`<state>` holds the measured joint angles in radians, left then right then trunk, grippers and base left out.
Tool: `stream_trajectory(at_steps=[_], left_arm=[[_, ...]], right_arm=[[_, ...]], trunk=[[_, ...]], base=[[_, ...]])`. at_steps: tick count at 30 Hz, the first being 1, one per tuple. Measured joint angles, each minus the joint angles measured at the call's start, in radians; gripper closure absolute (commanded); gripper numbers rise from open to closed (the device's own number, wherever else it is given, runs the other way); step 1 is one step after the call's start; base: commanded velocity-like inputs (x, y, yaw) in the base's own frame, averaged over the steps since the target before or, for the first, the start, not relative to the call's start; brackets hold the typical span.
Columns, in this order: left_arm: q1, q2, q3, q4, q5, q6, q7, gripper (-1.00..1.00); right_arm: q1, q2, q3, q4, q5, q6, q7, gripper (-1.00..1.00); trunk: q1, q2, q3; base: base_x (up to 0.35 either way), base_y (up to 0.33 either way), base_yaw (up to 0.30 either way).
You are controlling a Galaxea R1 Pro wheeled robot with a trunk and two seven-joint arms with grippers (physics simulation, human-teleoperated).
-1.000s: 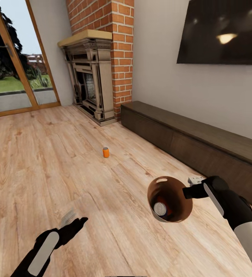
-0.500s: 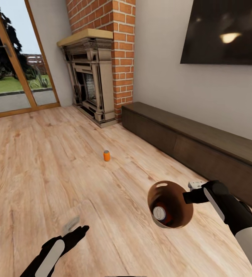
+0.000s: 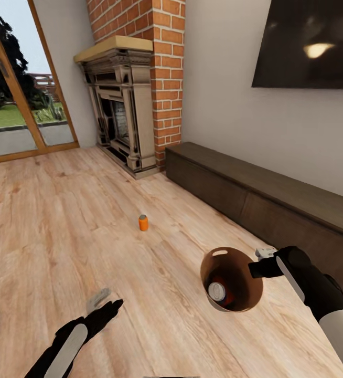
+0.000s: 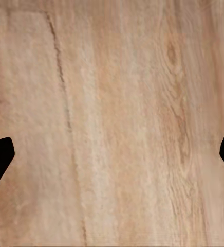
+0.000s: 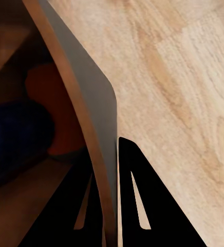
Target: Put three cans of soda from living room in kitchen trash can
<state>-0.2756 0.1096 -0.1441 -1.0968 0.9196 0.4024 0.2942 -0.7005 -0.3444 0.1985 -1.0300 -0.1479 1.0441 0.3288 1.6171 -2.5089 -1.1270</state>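
One orange can of soda [image 3: 143, 222] stands upright on the wood floor, out ahead of both arms. My right gripper [image 3: 256, 269] is shut on the rim of the tash can [image 3: 234, 262], held tilted above the floor with its copper-brown inside showing. A silver-topped can [image 3: 217, 292] lies inside it beside an orange one [image 3: 223, 280]. The right wrist view has the fingers clamped on the pail wall [image 5: 99, 118], with a dark blue can [image 5: 14, 134] and an orange can [image 5: 60, 118] inside. My left gripper [image 3: 100, 307] hangs open and empty over bare floorboards [image 4: 114, 154].
A brick fireplace [image 3: 121, 105] stands at the far wall beside a glass door [image 3: 14, 105]. A long low dark cabinet [image 3: 266, 194] runs along the right wall under a dark screen [image 3: 313, 44]. Open wood floor lies between me and the orange can.
The whole view has shifted: the fireplace and the floor can now sit a little lower and nearer. The right gripper still holds the pail; the left gripper stays open.
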Motion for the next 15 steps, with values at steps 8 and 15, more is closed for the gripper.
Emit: stream_trajectory(at_steps=[8, 15], left_arm=[[0.061, -0.024, -0.041, -0.166, -0.112, 0.001, 0.265, -1.00], [0.057, -0.150, -0.090, -0.161, -0.371, 0.012, 0.423, -1.00]], right_arm=[[0.000, -0.001, 0.000, 0.000, 0.000, 0.000, 0.000, 1.00], [0.000, -0.001, 0.000, -0.001, 0.000, 0.000, 0.000, 1.00]], trunk=[[0.000, 0.000, 0.000], [0.000, 0.000, 0.000]], base=[[0.348, -0.011, 0.000], [0.348, -0.076, 0.000]])
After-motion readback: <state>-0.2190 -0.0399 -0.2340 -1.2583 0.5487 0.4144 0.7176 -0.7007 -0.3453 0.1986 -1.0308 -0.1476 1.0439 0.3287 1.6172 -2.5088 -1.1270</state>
